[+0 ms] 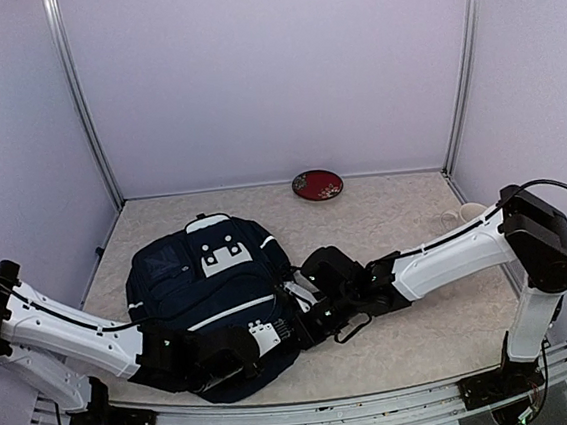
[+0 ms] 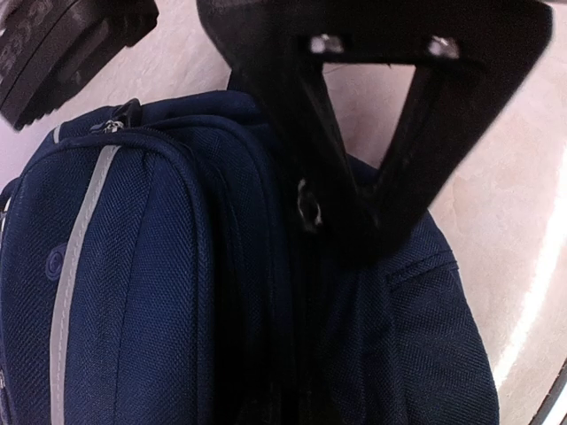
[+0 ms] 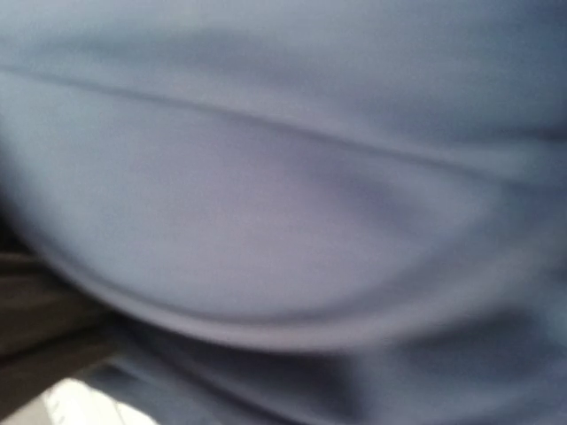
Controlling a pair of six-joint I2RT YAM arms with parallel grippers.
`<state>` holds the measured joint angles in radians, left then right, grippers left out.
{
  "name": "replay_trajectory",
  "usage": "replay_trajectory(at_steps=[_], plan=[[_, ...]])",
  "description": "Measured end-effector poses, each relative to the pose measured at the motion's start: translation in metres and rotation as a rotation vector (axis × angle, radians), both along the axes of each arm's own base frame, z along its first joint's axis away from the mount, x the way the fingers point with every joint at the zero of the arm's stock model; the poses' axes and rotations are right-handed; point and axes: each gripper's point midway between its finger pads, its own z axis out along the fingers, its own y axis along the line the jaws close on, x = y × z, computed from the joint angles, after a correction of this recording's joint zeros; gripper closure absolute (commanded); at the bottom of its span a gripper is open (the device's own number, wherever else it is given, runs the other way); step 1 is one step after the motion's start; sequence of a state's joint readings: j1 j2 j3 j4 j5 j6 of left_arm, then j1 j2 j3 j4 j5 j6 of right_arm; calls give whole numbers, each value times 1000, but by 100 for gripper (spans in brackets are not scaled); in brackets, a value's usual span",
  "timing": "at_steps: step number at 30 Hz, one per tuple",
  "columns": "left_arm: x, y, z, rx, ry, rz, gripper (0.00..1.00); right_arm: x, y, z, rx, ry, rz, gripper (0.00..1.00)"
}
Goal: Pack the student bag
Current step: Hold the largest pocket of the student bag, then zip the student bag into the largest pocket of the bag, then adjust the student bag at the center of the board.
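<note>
The student bag (image 1: 205,285), navy with white stripes and a white slotted patch, lies flat on the table's left half. My left gripper (image 1: 246,349) rests on its near edge. In the left wrist view its black fingers (image 2: 390,168) meet at a point, shut, with the left gripper (image 2: 348,248) tip sunk in a dark fold of the bag (image 2: 133,292) beside a small metal piece (image 2: 307,211). Whether fabric is caught there is hidden. My right gripper (image 1: 300,323) is pushed against the bag's right edge. The right wrist view is filled with blurred grey-blue fabric (image 3: 283,195), and its fingers are hidden.
A red bowl (image 1: 317,184) sits at the back of the table by the rear wall. A white cup (image 1: 468,214) stands near the right wall, behind my right arm. Metal frame posts rise at both back corners.
</note>
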<state>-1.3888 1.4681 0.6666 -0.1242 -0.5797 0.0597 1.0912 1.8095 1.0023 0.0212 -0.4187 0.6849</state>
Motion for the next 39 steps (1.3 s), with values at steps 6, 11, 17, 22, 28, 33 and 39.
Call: replay_trajectory(at_steps=[6,11,17,22,28,33,39], plan=[[-7,-10,14,-33,-7,-60,100,38,-40,9,-124,-105,-107,100],[-29,-25,31,-77,-14,-176,100,59,-71,21,-216,-206,-117,100],[-46,-41,43,-102,-50,-284,100,88,-88,26,-289,-246,-33,100],[-47,-41,44,-78,-79,-306,100,135,-76,19,-353,-264,29,100],[-50,-39,48,-74,-91,-322,100,169,-66,12,-389,-247,90,100],[-51,-30,53,-99,-94,-320,100,166,-64,10,-380,-223,118,100],[-39,-12,66,-130,-139,-239,100,156,-79,6,-304,-223,44,100]])
